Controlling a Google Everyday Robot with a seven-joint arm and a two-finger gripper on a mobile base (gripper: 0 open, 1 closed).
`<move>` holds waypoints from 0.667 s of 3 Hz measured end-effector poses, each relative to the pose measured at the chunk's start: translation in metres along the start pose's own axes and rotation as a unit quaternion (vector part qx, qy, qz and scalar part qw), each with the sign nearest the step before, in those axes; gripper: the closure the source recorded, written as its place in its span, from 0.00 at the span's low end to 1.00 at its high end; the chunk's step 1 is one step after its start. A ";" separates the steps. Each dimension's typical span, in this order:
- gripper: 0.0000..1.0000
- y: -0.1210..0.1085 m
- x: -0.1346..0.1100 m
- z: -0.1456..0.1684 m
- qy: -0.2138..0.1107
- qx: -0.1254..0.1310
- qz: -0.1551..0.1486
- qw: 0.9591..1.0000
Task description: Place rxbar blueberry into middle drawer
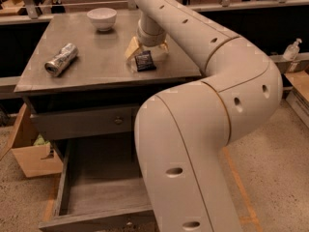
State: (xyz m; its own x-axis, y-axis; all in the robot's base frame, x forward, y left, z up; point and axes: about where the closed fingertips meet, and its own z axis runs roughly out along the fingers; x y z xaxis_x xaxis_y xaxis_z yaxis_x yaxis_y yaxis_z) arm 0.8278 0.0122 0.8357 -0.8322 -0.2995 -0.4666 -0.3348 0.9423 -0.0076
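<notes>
The rxbar blueberry [145,61], a small dark wrapper, lies flat on the cabinet top near its middle right. My gripper [147,49] hangs tilted over it. Its pale fingers [132,48] stand apart on either side of the bar's far end, open and not closed on it. The middle drawer [101,190] is pulled out below the cabinet front; its plank floor is bare. My large arm covers the drawer's right side.
A silver can [62,59] lies on its side at the top's left. A white bowl [102,18] stands at the back. A closed drawer front with a knob [118,121] sits above the open drawer. A cardboard box [34,158] stands on the floor to the left.
</notes>
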 end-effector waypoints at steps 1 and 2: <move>0.41 0.007 0.005 0.009 0.013 0.001 -0.002 1.000; 0.64 0.007 0.002 0.004 0.014 0.001 -0.002 1.000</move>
State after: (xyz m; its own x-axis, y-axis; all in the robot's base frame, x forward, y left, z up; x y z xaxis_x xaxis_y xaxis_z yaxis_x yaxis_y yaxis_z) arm 0.8257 0.0188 0.8317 -0.8429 -0.3063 -0.4424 -0.3369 0.9415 -0.0101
